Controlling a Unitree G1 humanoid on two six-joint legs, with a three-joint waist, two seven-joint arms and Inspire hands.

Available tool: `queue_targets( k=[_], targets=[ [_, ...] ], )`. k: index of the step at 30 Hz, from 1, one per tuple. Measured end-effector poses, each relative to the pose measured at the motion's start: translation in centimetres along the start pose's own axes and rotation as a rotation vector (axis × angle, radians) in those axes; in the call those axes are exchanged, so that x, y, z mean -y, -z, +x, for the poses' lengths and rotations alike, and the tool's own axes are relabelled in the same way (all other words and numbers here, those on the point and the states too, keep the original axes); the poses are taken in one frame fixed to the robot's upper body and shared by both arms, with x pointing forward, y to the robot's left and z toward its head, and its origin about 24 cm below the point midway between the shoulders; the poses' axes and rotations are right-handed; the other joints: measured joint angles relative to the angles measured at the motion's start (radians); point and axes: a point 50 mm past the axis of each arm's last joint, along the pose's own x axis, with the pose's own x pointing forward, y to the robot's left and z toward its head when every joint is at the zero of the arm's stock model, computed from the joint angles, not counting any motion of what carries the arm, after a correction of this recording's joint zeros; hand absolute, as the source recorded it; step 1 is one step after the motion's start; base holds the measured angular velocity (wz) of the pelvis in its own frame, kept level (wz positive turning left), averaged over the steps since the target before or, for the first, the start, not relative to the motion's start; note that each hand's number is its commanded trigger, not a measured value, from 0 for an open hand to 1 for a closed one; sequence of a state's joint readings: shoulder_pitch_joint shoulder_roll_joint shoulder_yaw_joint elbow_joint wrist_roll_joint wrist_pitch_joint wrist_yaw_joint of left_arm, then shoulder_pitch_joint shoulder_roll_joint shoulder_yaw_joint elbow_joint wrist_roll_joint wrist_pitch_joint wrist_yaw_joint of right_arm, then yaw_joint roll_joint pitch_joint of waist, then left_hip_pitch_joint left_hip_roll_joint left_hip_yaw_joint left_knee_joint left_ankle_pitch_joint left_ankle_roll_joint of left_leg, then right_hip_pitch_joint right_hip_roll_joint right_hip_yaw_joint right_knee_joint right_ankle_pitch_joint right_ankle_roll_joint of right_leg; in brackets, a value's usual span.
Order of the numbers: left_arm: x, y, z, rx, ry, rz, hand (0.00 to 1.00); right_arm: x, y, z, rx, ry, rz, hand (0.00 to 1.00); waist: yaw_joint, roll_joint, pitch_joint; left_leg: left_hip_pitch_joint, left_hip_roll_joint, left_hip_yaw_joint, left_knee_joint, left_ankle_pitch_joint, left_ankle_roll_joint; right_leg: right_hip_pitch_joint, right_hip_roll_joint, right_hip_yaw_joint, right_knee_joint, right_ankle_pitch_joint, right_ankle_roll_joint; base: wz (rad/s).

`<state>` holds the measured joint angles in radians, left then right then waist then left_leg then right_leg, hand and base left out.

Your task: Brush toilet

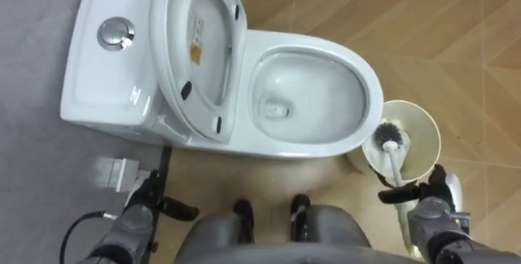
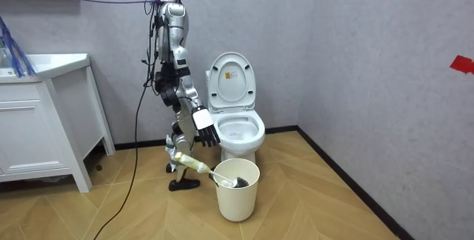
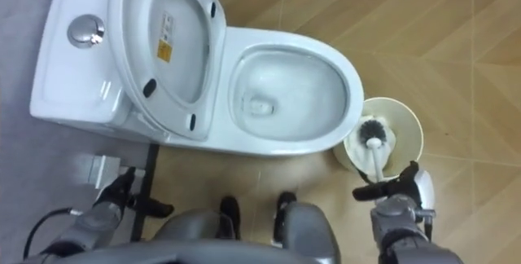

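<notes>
The white toilet (image 1: 313, 93) lies in front of me with its seat and lid (image 1: 199, 44) raised and the bowl open. My right hand (image 1: 431, 205) at the lower right is open above the handle of the toilet brush (image 1: 396, 165). The brush's dark bristle head (image 1: 389, 136) rests inside a cream bucket (image 1: 422, 125) beside the bowl's front. The room view shows the brush (image 2: 201, 168) slanting down below that hand into the bucket (image 2: 238, 194). My left hand (image 1: 151, 205) hangs at the lower left, fingers relaxed, holding nothing.
The tank (image 1: 98, 77) with a round flush button (image 1: 116, 33) stands against the grey wall on my left. A white cabinet (image 2: 41, 121) stands at the room view's left. Wood floor (image 1: 456, 44) stretches beyond the toilet.
</notes>
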<state>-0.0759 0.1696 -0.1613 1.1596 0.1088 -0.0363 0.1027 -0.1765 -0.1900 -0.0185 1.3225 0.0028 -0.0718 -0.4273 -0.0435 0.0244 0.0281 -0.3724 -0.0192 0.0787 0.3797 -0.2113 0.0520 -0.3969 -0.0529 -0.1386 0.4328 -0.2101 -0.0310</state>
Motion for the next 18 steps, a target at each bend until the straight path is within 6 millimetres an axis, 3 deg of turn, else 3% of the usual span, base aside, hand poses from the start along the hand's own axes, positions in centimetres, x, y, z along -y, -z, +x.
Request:
queue_targets(
  k=[9, 15, 18],
  targets=[
    [-0.3, -1.8, 0.3, 0.044, -0.012, 0.037, 0.00, 2.0, -1.7, 0.8, 0.024, 0.096, 0.023, 0.00, 0.020, 0.012, 0.0046, -0.182, -0.028, 0.005, 0.036, 0.033, 0.013, -0.218, -0.034, 0.020, 0.093, 0.000, 0.004, 0.02],
    [-0.4, -3.0, 0.4, 0.086, -0.044, 0.012, 0.00, 3.1, -4.2, 1.4, 0.085, 0.143, 0.042, 0.00, 0.029, 0.012, 0.0068, -0.295, -0.031, 0.011, 0.109, 0.030, 0.015, -0.329, -0.047, 0.024, 0.176, -0.011, -0.001, 0.05],
    [-0.6, -4.0, 0.5, 0.118, -0.061, 0.025, 0.00, 3.8, -5.0, 1.6, 0.108, 0.168, 0.033, 0.00, 0.039, 0.012, 0.0090, -0.349, -0.028, 0.016, 0.175, 0.010, 0.016, -0.376, -0.051, 0.023, 0.230, -0.030, -0.006, 0.05]
  ],
)
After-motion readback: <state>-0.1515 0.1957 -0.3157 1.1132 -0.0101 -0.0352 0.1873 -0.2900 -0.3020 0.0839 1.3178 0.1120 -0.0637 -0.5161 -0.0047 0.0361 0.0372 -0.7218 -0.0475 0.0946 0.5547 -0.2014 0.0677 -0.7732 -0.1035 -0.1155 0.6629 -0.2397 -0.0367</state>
